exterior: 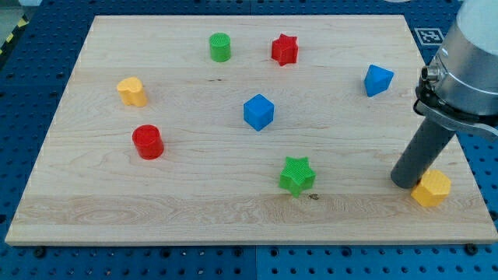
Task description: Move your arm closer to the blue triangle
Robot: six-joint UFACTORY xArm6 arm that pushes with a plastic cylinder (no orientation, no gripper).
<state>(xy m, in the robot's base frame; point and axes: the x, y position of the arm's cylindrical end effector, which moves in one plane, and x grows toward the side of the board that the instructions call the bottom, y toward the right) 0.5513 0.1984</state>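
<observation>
The blue triangle (378, 79) lies near the board's right edge, in the upper part of the view. My tip (405, 183) rests on the board at the lower right, well below the blue triangle and slightly to its right. A yellow hexagon block (431, 188) sits just right of my tip, close to or touching the rod. The arm's grey body fills the view's upper right corner.
A blue cube (258, 111) sits mid-board. A green star (296, 174) lies left of my tip. A red star (285, 49) and a green cylinder (220, 47) are near the top. A yellow block (132, 91) and a red cylinder (147, 141) are at the left.
</observation>
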